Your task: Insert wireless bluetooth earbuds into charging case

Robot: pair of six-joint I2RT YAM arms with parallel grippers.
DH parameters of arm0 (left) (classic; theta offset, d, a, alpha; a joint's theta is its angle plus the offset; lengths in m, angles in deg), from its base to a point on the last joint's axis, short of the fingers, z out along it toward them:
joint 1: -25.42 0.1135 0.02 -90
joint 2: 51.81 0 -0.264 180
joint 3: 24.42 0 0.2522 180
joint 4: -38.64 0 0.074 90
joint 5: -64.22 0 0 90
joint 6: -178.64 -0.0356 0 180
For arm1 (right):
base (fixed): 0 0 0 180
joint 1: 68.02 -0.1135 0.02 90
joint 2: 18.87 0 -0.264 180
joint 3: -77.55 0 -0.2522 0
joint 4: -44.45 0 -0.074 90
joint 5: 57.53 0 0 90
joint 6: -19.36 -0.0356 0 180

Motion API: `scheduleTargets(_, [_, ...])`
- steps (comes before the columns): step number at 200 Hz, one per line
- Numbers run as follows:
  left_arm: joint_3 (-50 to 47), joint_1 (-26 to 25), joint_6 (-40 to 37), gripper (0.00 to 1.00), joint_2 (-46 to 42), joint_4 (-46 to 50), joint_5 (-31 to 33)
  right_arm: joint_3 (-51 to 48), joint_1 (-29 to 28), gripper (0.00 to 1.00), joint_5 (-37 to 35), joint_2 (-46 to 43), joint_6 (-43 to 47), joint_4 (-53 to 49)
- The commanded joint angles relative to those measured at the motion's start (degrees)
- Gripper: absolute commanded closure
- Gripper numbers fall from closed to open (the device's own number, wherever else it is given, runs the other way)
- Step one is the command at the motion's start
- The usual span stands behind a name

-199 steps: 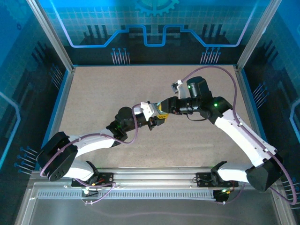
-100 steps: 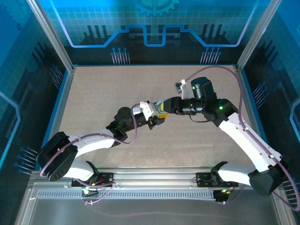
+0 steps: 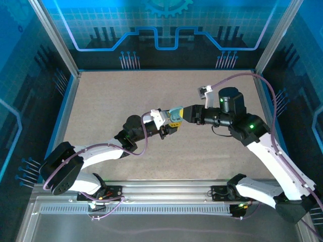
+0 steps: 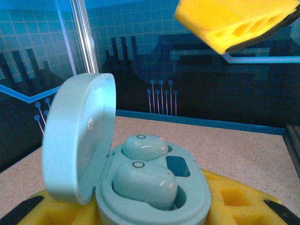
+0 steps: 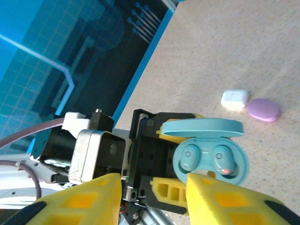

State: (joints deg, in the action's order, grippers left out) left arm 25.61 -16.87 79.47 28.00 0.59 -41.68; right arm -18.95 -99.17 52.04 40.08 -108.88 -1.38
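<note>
Left gripper (image 3: 173, 122) clamps the open charging case (image 4: 194, 190), both earbuds (image 4: 145, 182) seated; right gripper (image 5: 152, 183), parted and empty, hangs just right

1. A beige, speckled table (image 3: 111, 101) lay in the middle of the top view, under even light and without hard shadows.
2. A blue rim (image 3: 166, 70) ran along its far edge and both sides.
3. At the top of the frame stood a back wall (image 3: 166, 30) with a blue grid, dark shapes and light-blue lines.
4. An aluminium post (image 3: 53, 38) rose at the upper left, and a second post (image 3: 280, 35) at the upper right.
5. A grey metal rail (image 3: 166, 194) crossed the bottom of the frame.
</note>
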Motion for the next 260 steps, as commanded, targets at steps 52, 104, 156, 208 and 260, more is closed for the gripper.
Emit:
scheduleTargets(52, [0.88,-0.28,-1.55,0.66,-1.5,-1.85,-4.11,-3.76,8.53,0.47,-9.28,-6.39,-2.05,-1.67])
scheduleTargets(104, [2.7,-0.43,-1.38,0.66,-1.5,1.08,-8.31,-4.08,17.84,0.43,1.7,-3.66,-5.9,-2.07])
scheduleTargets(156, [3.71,-0.35,-1.11,0.66,-1.9,3.3,-10.08,2.64,18.96,0.4,11.36,5.16,-4.48,-5.7])
scheduleTargets(208, [4.16,-0.47,-0.5,0.66,-1.76,3.71,-10.29,6.99,16.24,0.38,14.08,11.62,-1.57,-8.59])
scheduleTargets(260, [4.31,-0.48,-0.13,0.66,-1.85,3.29,-9.7,10.05,11.69,0.37,14.68,16.78,3.6,-13.9])
